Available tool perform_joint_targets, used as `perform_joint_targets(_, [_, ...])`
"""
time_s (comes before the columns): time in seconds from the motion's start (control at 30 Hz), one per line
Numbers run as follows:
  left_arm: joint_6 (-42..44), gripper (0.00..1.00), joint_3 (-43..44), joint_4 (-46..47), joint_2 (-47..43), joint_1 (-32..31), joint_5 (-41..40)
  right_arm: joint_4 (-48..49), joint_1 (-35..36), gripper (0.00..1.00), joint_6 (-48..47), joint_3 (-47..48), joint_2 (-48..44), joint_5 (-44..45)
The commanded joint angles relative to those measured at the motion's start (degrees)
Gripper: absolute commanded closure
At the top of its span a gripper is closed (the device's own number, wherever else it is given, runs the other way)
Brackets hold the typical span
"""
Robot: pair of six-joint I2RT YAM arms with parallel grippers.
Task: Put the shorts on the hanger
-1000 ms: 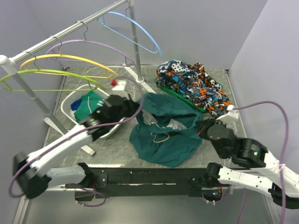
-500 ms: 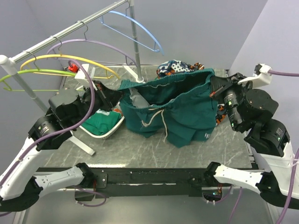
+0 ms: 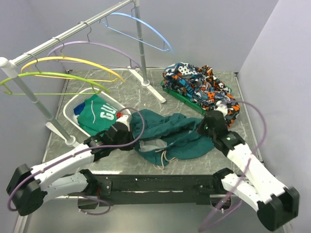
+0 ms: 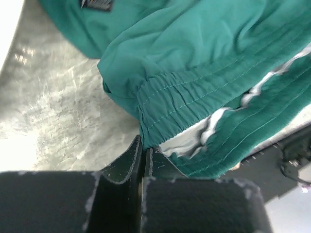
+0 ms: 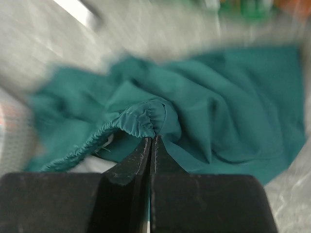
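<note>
**A:** What does the top camera give you?

**B:** I see the shorts [image 3: 167, 136] crumpled on the table [image 3: 194, 164], around the middle and toward the near edge. Their drawstring [image 3: 163, 158] trails on the near side. My left gripper [image 3: 130, 127] sits low at their left edge and my right gripper [image 3: 206, 127] sits low at their right edge. The hanger [image 3: 146, 26] is up on the rail [image 3: 63, 36] at the far side, well apart from the shorts. Left of the shorts there's a white basket [image 3: 68, 109] with a green garment [image 3: 99, 114] in it. The patterned clothes [image 3: 201, 87] are piled at the far right.

**A:** And the left wrist camera?

**B:** My fingers [image 4: 116, 189] are pressed together with no gap I can make out. The gathered waistband [image 4: 184, 104] runs straight down into their tips, so I read that hand as clamped on the shorts. Bare table shows to the left of the fabric.

**A:** Right wrist?

**B:** It's blurred, but the two fingers [image 5: 121, 194] are together there too. A bunched fold of waistband sits right at their tips, pinched. The rest of the shorts spreads out beyond, mostly to the right.
</note>
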Motion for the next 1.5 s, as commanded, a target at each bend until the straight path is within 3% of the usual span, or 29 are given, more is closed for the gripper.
perform_joint_targets(0.0, [-4.3, 0.99, -1.9, 12.9, 3.9, 0.0, -1.8, 10.6, -3.9, 1.00, 2.5, -6.0, 3.7, -12.1])
perform_joint_targets(0.03, [-4.4, 0.99, -1.8, 13.7, 4.8, 0.1, -2.1, 10.7, -4.0, 0.99, 2.5, -7.1, 4.7, -12.5])
perform_joint_targets(0.17, [-3.6, 0.93, -1.2, 15.7, 7.6, 0.1, -1.9, 9.0, -4.0, 0.78, 1.7, -7.4, 2.8, -12.4])
perform_joint_targets(0.37, [-1.6, 0.71, 1.6, 14.6, 10.3, 0.0, -2.3, 2.7, -3.5, 0.51, -2.6, 1.1, -1.4, -13.7])
perform_joint_targets(0.43, [-1.3, 0.62, 1.9, 14.0, 9.7, 0.1, -2.7, 1.4, -2.7, 0.36, -3.2, 5.6, -2.0, -14.1])
perform_joint_targets(0.5, [-1.0, 0.45, 2.2, 12.9, 8.7, 0.0, -3.0, -0.8, -2.0, 0.32, -4.4, 10.7, -1.3, -13.8])
perform_joint_targets(0.6, [-0.2, 0.38, 2.1, 12.0, 7.6, 0.0, -2.6, -0.9, -1.3, 0.20, -6.0, 17.0, 1.3, -15.0])
perform_joint_targets(0.77, [1.2, 0.36, 3.5, 10.0, 8.1, 0.0, -2.3, 8.3, -1.5, 0.19, -14.6, 29.3, 11.6, -21.0])
perform_joint_targets(0.9, [2.2, 0.36, 4.9, 8.4, 8.3, 0.0, -2.2, 12.1, -2.6, 0.21, -24.1, 50.7, 29.5, -24.4])
perform_joint_targets(1.03, [2.8, 0.36, 5.4, 7.2, 8.2, 0.1, -2.1, 17.3, -3.5, 0.21, -31.7, 65.6, 42.3, -30.4])
perform_joint_targets(1.2, [3.2, 0.36, 6.1, 6.3, 8.3, 0.0, -1.5, 16.0, -7.0, 0.21, -36.7, 85.5, 58.3, -38.5])
perform_joint_targets(1.33, [4.3, 0.36, 7.3, 5.1, 8.7, 0.1, -1.1, 22.1, -8.6, 0.20, -36.0, 89.0, 64.1, -44.3])
perform_joint_targets(1.47, [5.6, 0.36, 8.5, 4.6, 9.6, 0.0, -1.2, 22.3, -8.8, 0.18, -35.0, 95.7, 70.6, -47.9])
